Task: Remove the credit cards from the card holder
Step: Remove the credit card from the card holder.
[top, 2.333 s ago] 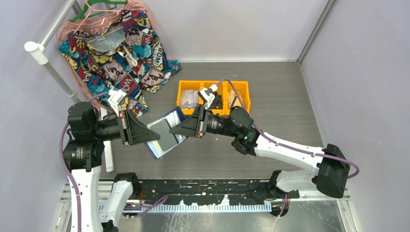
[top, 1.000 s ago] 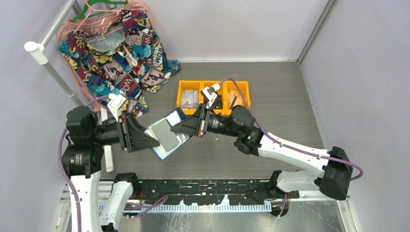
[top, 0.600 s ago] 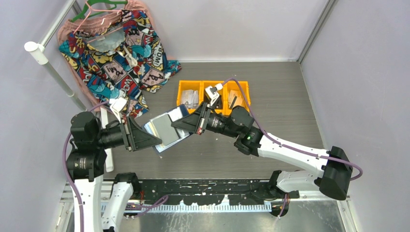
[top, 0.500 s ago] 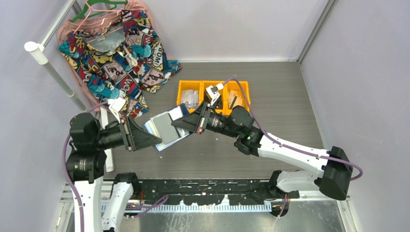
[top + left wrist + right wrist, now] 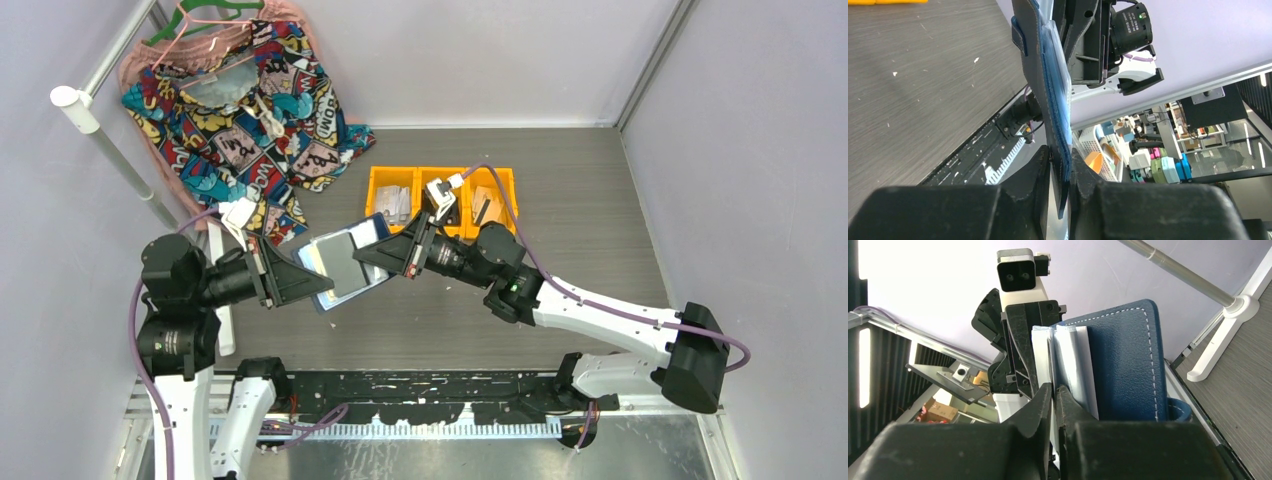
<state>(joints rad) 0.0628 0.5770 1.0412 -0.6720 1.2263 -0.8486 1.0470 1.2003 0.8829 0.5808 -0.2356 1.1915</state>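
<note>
**Overhead view.** This is the only view that shows the whole layout. A dark grey wood-grain table (image 5: pixel 600 200) has a comic-print fabric garment (image 5: pixel 250 110) hanging from a rack at its far left. A row of yellow plastic bins (image 5: pixel 395 171) with dark and grey contents stands at far centre. The black-and-white left arm (image 5: pixel 175 300) and right arm (image 5: pixel 600 310) reach towards each other. They meet just near of the bins, where a navy-blue, leather-like bifold card holder (image 5: pixel 371 232) hangs between them, clear of the table.

**Wrist views.** The left wrist camera shows the holder edge-on, which the overhead view does not. It is navy outside and lighter blue inside, with a small tab on the outer face. The right wrist camera shows a stitched navy panel with pale flat layers standing just left of it.

**Counts.** There is one table, one garment, two arms, three bins and one card holder. Of the credit cards (image 5: pixel 338 262), the overhead view shows one pale grey face lying on the opened holder, with a tan sliver at its left edge. How many there are in all cannot be told.

**Grippers.** The left gripper (image 5: pixel 1060 165) has its jaws closed on the holder's left edge, with the leather pinched between the two fingers. The right gripper (image 5: pixel 1052 395) has its jaws almost together and grips the thin pale layers near the holder's middle. Whether a card or the lining sits between the jaws cannot be told.
</note>
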